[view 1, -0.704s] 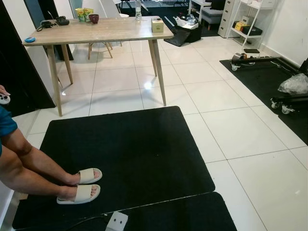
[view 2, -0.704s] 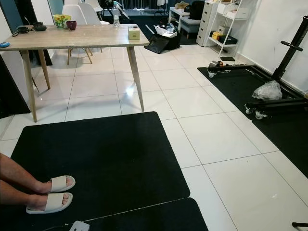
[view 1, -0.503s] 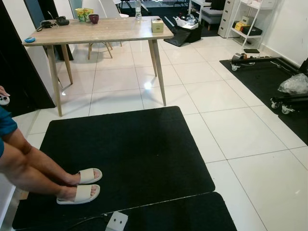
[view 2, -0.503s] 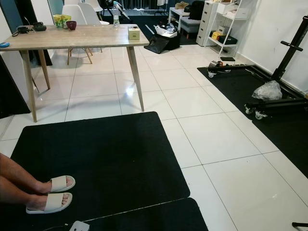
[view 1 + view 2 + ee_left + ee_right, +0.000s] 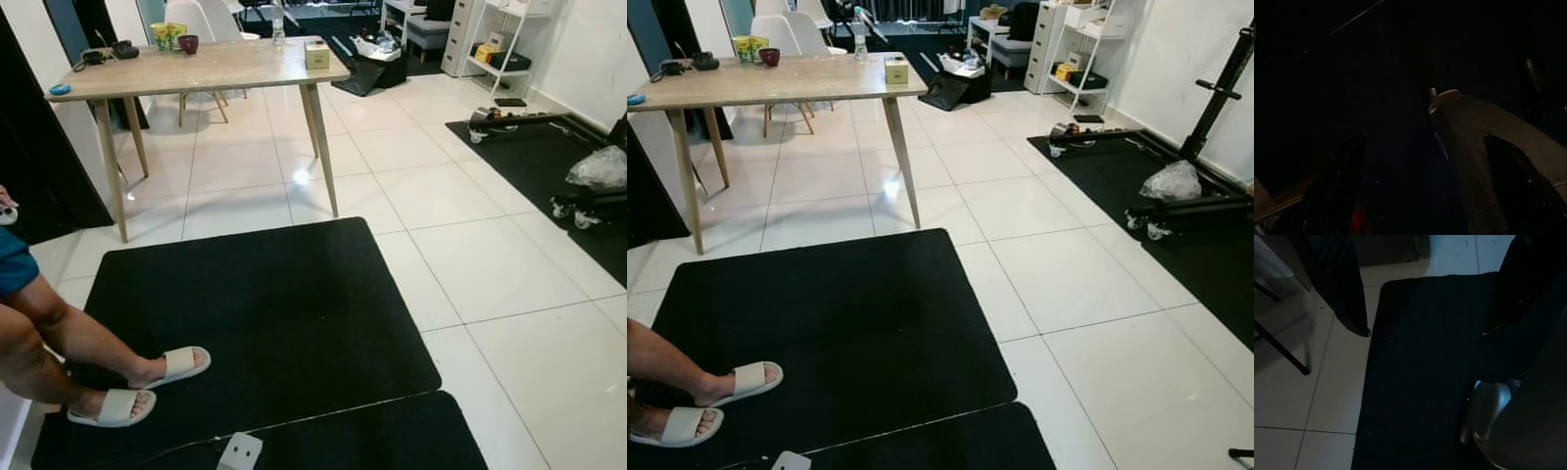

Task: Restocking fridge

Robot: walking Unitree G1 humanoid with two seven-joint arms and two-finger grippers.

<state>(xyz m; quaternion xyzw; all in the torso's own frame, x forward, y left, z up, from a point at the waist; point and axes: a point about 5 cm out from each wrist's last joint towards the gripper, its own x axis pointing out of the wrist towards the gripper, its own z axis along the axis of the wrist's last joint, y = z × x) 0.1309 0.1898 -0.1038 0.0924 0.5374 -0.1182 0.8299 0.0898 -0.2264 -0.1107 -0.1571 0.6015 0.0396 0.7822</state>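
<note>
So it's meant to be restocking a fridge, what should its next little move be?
Probably a slow turn on the spot to look for the fridge. Ahead are a wooden table with small items, white tiles and a black mat. A person's sandalled feet rest on the mat to its left, so turning away from them seems safest. Both arms hang idle.

Black mat on white tile floor; person's sandalled feet on mat's left edge; wooden table beyond.
</note>
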